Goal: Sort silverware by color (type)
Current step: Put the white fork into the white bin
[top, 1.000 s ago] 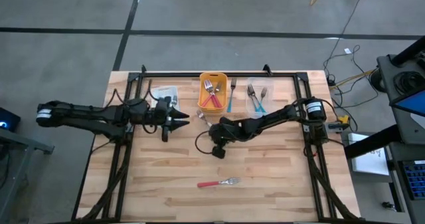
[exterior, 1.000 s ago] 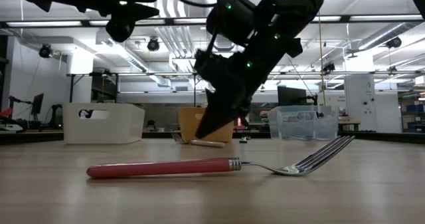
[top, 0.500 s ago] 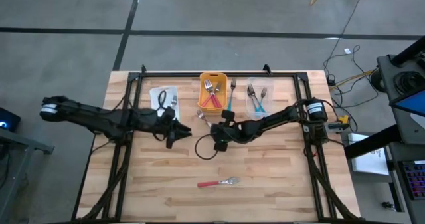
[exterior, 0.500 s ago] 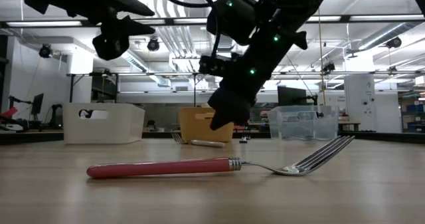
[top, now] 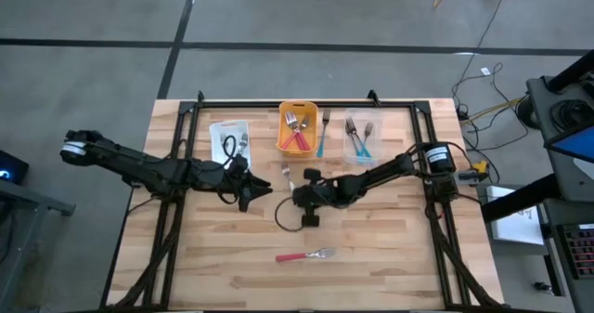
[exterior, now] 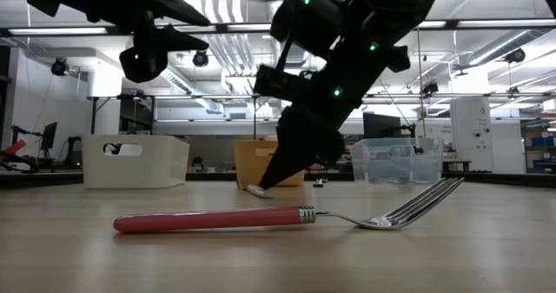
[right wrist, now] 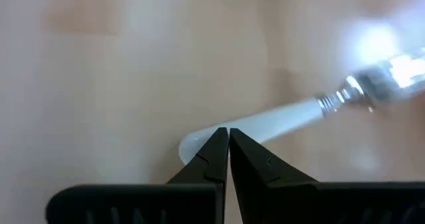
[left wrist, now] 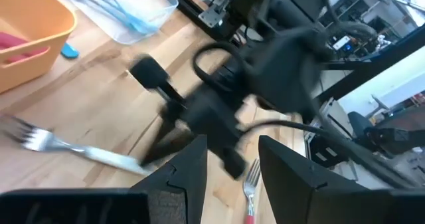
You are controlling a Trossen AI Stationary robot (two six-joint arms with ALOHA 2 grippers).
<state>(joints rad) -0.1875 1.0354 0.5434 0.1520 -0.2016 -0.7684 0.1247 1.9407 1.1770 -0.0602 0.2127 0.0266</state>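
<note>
Our right gripper (right wrist: pixel 228 141), fingers together, sits at the handle tip of the white fork (right wrist: pixel 279 121), whose length runs away from it on the table (top: pixel 390 248) before the orange bin (top: pixel 298 109); our left gripper (top: pixel 263 189), half open, hovers alongside.

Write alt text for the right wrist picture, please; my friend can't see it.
The right gripper, its two dark pointed fingers shut together, sits at the rounded end of a white-handled fork lying on the light wooden table. The fork's silver metal neck runs off toward one edge, blurred and glaring.
</note>
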